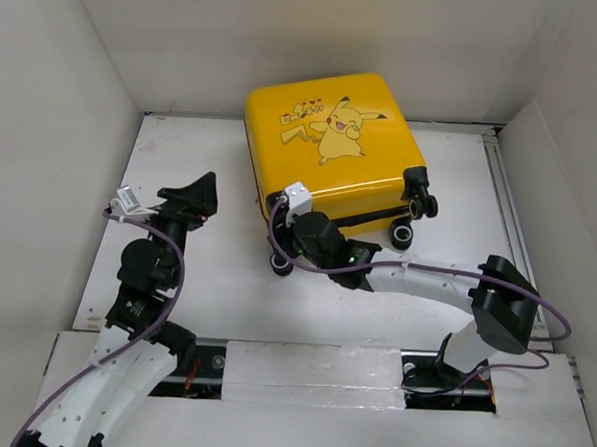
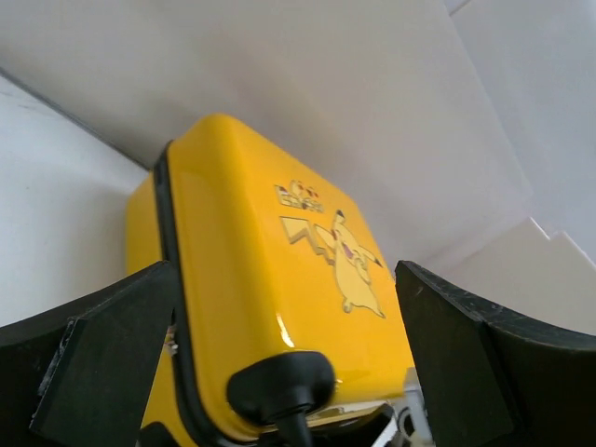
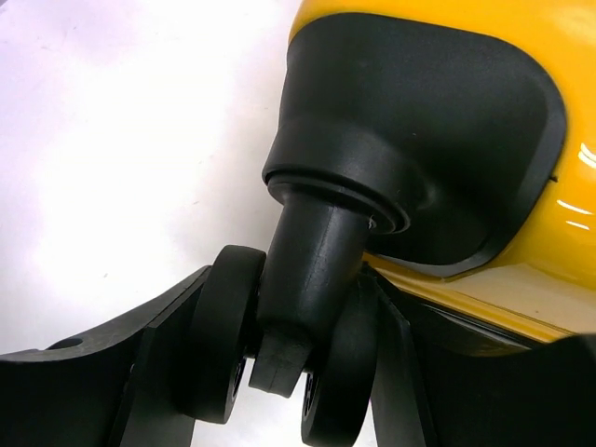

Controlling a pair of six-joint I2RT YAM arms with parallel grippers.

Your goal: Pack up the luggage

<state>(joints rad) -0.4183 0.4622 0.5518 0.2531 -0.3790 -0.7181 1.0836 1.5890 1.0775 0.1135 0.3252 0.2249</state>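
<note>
The right gripper (image 3: 289,312) sits at the luggage's 7 o'clock corner, its fingers closed against both sides of a twin wheel (image 3: 223,345). The left gripper (image 1: 202,196) hangs at the luggage's 9 o'clock, apart from it, spread wide and holding nothing. The luggage (image 1: 328,145) lies shut and flat, print up, at the table's (image 1: 225,280) 12 o'clock.

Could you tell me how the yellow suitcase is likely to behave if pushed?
The suitcase has a glossy hard shell, so it is probably stiff but slippery. Lying flat, it should slide rather than roll. The wheel in the right hand may swivel.
</note>
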